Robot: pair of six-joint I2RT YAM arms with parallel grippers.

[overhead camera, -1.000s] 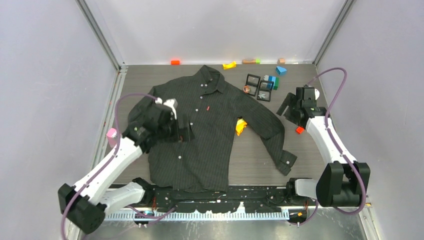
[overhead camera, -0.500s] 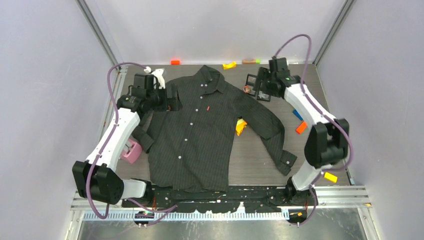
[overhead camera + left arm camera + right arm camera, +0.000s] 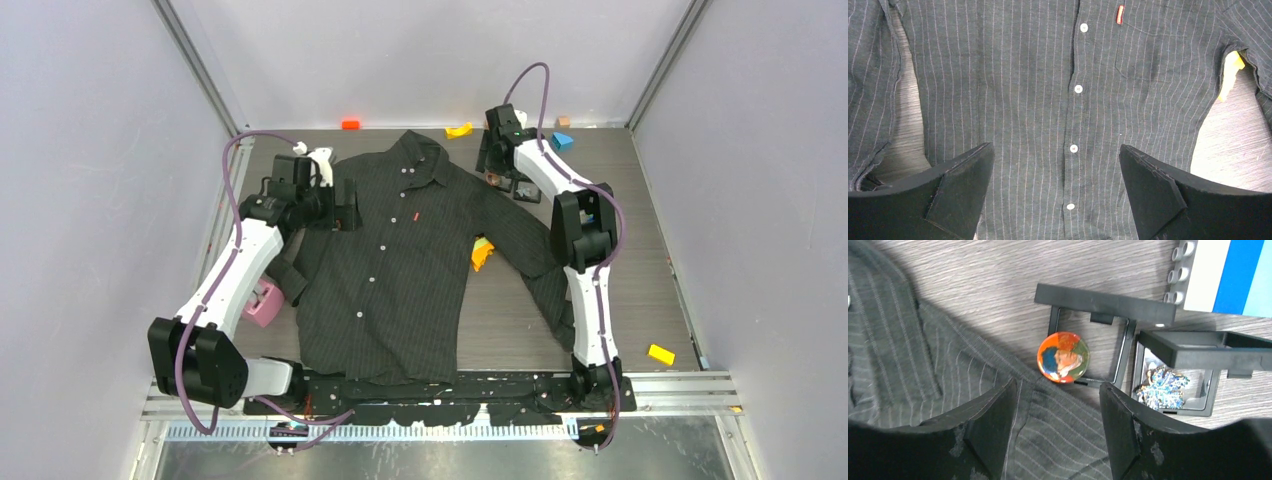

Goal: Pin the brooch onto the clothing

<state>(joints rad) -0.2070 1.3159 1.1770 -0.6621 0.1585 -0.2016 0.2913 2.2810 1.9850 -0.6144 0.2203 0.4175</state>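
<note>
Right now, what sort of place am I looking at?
Probably a robot test cell in a lab: plain walls with metal framing box in one table, two robot arms are bolted at its near edge, and a shirt lies among scattered toy blocks.

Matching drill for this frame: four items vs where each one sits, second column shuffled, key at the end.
Items
1. round orange-blue brooch
2. glittery blue brooch
3. red tag
4. yellow block

Places
A. by the armpit, partly under the shirt
B. inside a black frame case
C. on the shirt's chest
D. on the table, between the shirt's edge and an open black frame

Pairs: 1-D, 2-B, 3-C, 4-A
</note>
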